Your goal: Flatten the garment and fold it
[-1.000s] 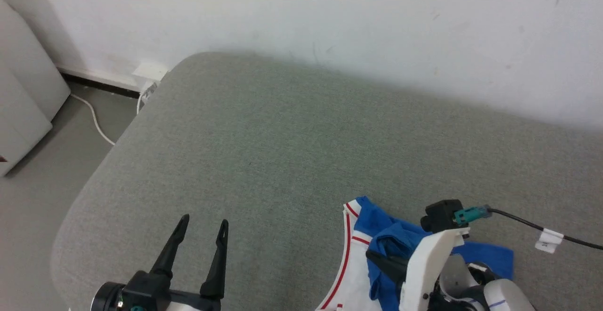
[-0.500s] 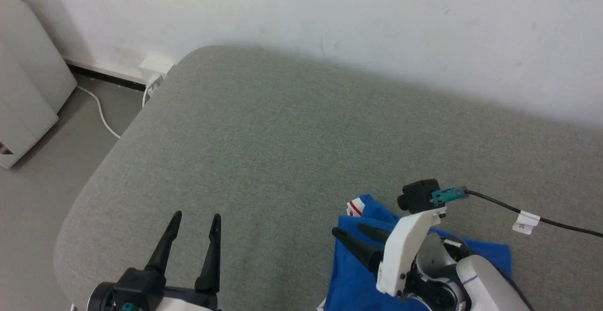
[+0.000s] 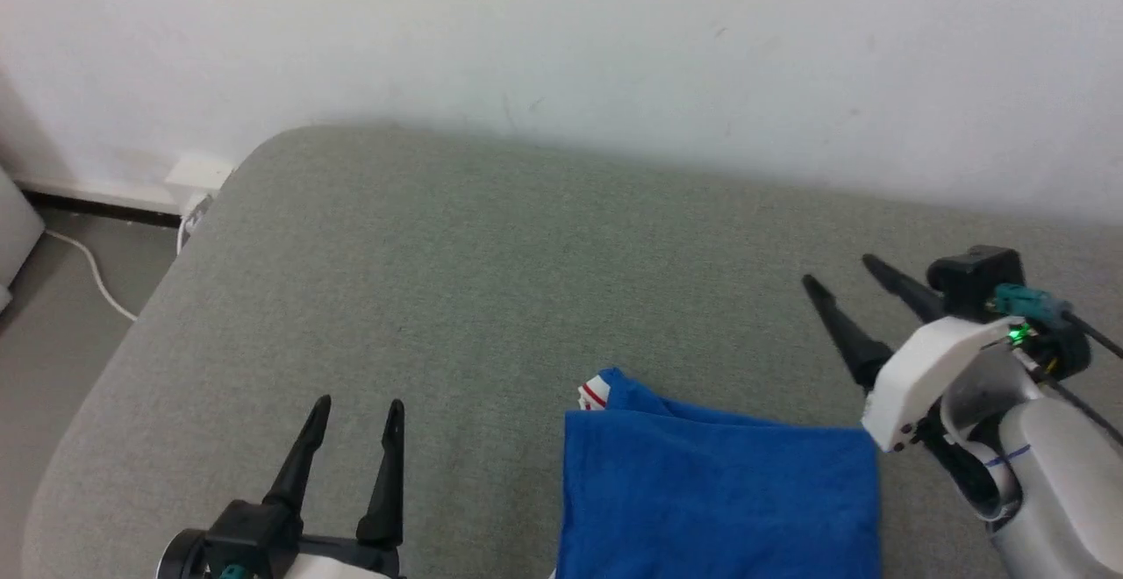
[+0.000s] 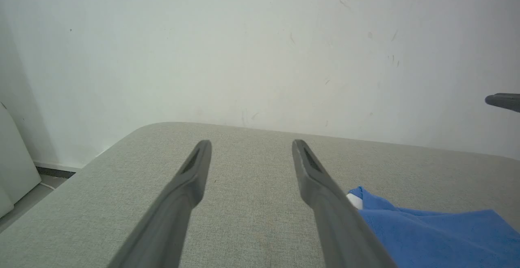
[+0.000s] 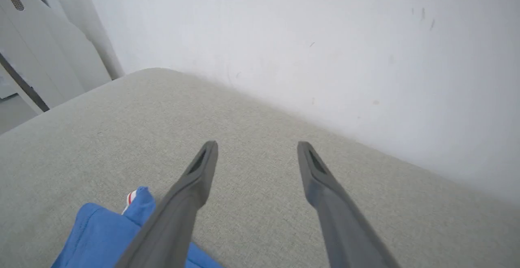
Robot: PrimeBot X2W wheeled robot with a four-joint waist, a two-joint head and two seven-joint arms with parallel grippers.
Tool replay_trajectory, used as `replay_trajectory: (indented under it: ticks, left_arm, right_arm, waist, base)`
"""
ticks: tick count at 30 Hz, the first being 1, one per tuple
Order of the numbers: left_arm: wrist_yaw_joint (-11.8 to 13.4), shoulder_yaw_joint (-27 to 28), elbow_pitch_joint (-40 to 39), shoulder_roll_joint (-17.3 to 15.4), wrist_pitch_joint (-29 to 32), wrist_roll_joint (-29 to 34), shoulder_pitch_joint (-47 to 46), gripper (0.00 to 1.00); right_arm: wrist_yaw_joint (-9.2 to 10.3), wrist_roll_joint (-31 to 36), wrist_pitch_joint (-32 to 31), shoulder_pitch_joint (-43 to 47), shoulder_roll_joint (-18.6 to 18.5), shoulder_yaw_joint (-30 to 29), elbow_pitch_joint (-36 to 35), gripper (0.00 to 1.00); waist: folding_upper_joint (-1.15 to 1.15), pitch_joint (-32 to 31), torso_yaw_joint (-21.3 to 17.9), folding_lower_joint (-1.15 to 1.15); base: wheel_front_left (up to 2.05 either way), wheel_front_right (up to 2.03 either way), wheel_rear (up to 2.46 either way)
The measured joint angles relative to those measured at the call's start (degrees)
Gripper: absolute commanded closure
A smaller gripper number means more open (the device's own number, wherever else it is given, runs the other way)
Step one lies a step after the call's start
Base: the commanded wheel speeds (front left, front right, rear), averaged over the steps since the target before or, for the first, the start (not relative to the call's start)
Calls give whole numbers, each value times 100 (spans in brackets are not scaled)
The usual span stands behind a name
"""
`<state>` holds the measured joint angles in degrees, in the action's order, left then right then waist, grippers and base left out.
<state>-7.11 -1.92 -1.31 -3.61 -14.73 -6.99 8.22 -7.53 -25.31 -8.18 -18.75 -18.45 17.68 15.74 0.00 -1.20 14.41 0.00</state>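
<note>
Finds garment folded flat at lower centre on grey fabric surface; left tool released, empty, lower left; right tool released, empty, right side.

**Surface finishes, as seen**

Garment, 5 o'clock in head view: matt blue cloth, smooth, lightly creased.
Upholstered surface: grey-green woven fabric with a fine rough grain.
Left gripper and right gripper: dark matt fingers, plastic-looking.
Wall, 12 o'clock: matt white paint, scuffed.
</note>
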Motion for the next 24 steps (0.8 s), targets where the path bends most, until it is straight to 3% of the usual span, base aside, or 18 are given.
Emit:
replay_trajectory:
  ticks: [4,9,16,24]
  left_arm:
    - [0,4,2,3,0,-9,-4,0]
    - [0,2,9,22,0,-11,-15,0]
    - [0,-12,49,38,0,-16,-19,0]
    - [0,-134,134,42,0,64,-23,0]
  right_arm:
    - [0,515,673,25,-309,-412,-79,0]
    - [0,990,1359,503,-323,-1211,-448,0]
    - [0,1193,1894,1664,190,-2031,-1402,0]
    - [0,1536,1982,2720,767,-2106,-2063,0]
  waist:
    - [0,-39,-217,0]
    - [0,-38,-433,0]
    - [0,51,-641,0]
    - [0,108,-813,0]
  base:
    - [0,0,0]
    - [0,0,0]
    - [0,0,0]
    - [0,0,0]
